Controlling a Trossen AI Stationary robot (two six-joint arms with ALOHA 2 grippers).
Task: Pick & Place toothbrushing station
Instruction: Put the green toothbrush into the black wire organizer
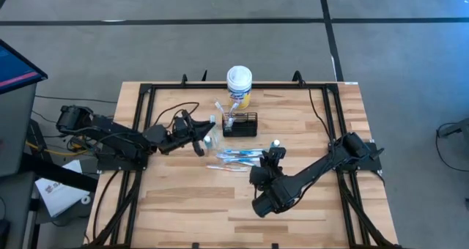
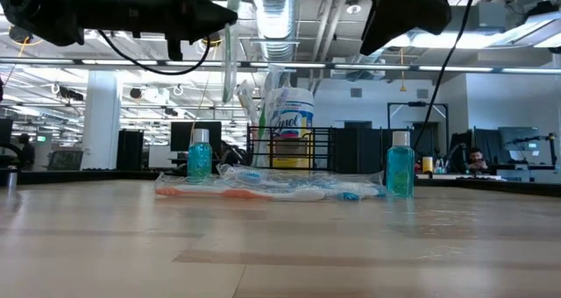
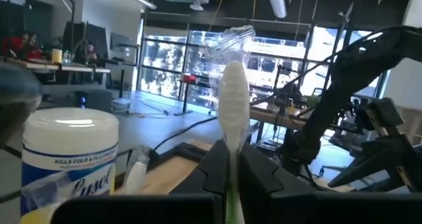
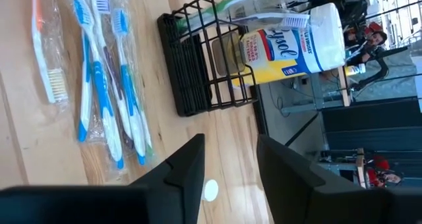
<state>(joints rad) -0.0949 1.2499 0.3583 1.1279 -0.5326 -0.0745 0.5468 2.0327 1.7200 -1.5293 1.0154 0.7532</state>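
Caddy [image 1: 240, 124], black wire mesh, stands at table centre-rear, just at 6 o'clock of the yellow canister [image 1: 239, 86]. Left gripper [image 1: 199, 135], at the caddy's 9 o'clock, is clamped on a wrapped toothbrush [image 3: 233, 112]. Right gripper [image 1: 272, 157], at 5 o'clock of the caddy, hangs with fingers parted and empty beside loose toothbrushes [image 1: 233, 158].

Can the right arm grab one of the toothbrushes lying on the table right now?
Probably yes. The right gripper has its jaws open and empty, and the wrapped toothbrushes lie loose on the wood just ahead of it, with nothing in between. The left gripper, shut on another toothbrush, is off to the side.
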